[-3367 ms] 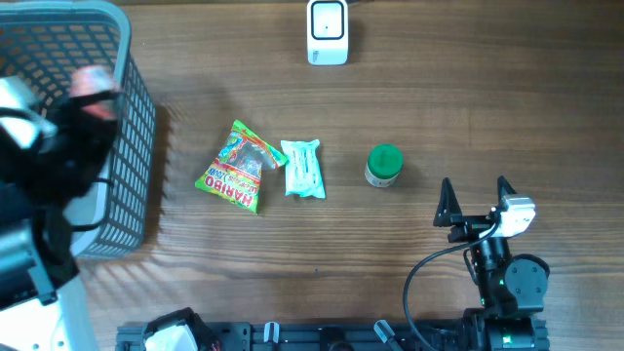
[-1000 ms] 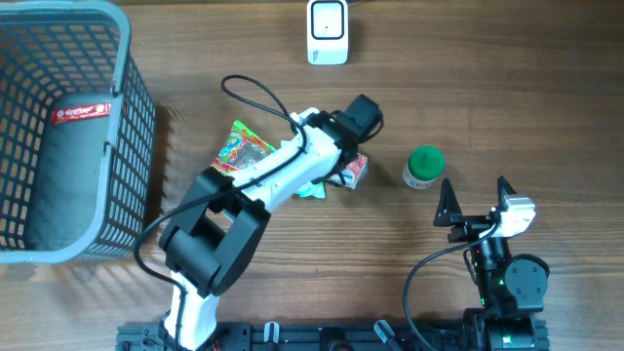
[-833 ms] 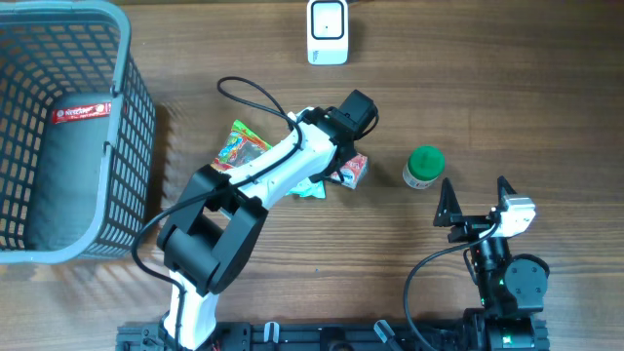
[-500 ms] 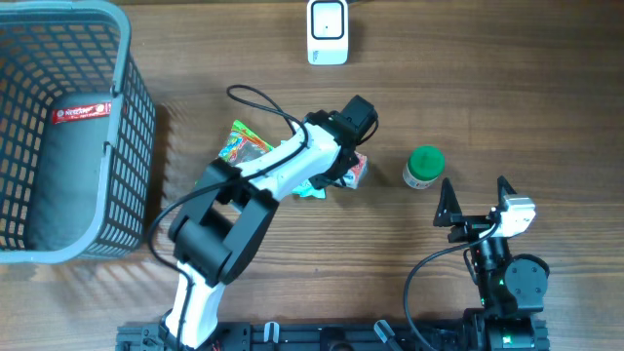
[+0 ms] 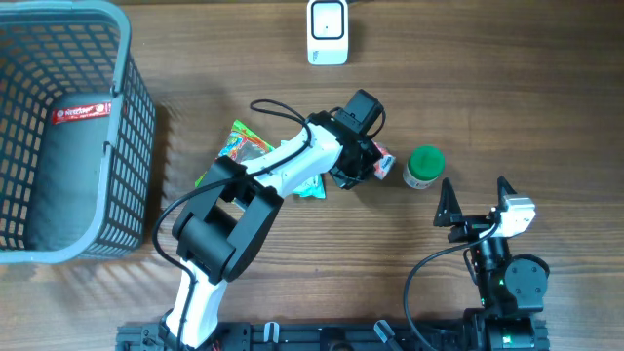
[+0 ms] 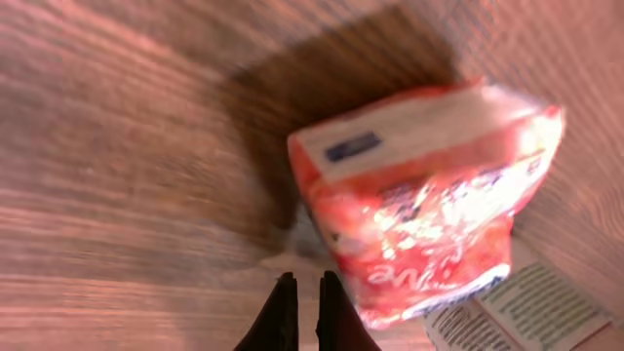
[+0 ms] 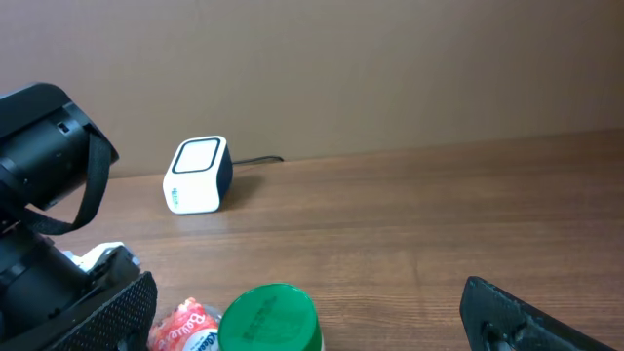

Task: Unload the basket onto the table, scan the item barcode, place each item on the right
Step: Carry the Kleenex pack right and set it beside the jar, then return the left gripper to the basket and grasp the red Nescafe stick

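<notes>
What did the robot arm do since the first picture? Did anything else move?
The left gripper came from the basket to the middle of the table and is shut on nothing. A red packet, not on the table at first, lies there now; in the last second it slid right, toward the green-lidded jar, which also shifted right earlier. Haribo bag, scanner and the open right gripper stayed put.
</notes>
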